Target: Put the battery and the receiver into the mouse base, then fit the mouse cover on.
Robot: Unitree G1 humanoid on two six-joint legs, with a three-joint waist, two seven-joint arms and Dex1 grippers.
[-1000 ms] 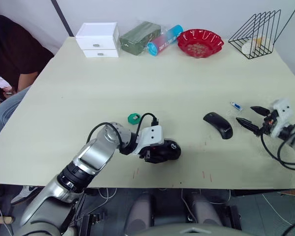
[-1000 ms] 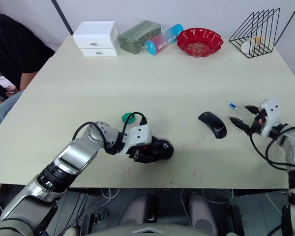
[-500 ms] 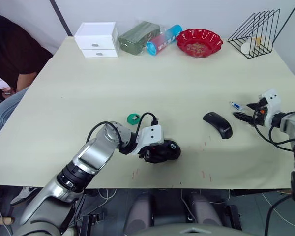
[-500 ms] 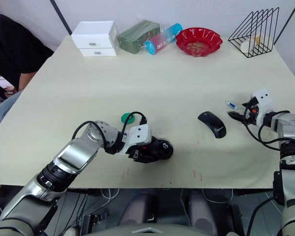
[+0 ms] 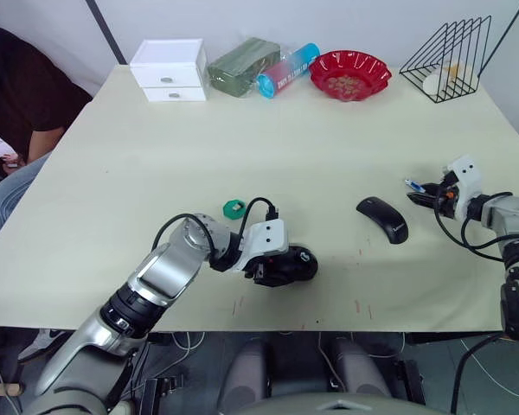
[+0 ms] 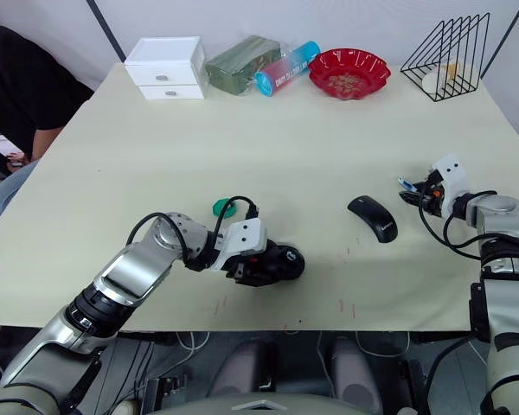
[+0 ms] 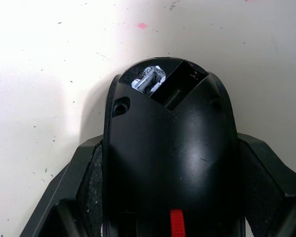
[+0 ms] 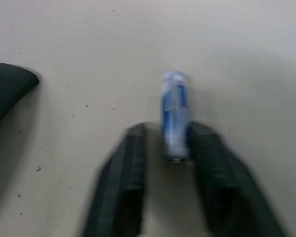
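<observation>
The mouse base (image 5: 297,262) lies near the table's front edge, and my left gripper (image 5: 272,264) is shut on its sides. In the left wrist view the mouse base (image 7: 167,143) shows its open compartment, with a whitish mark beside an empty slot there. The mouse cover (image 5: 383,220) lies bare on the table to the right. Further right lies the battery (image 5: 413,183), white and blue, flat on the table. My right gripper (image 8: 167,132) is closing around the battery (image 8: 175,106), with its near end between the fingers.
A small green dish (image 5: 234,207) sits just behind my left arm. Along the far edge stand a white drawer box (image 5: 171,69), a green pack (image 5: 245,65), a lying bottle (image 5: 290,69), a red bowl (image 5: 350,73) and a wire rack (image 5: 445,56). A person (image 5: 17,95) sits at the left.
My right gripper has moved a little left and down to the battery, and its spread fingers are closing in around it. The left gripper and mouse base have not moved.
</observation>
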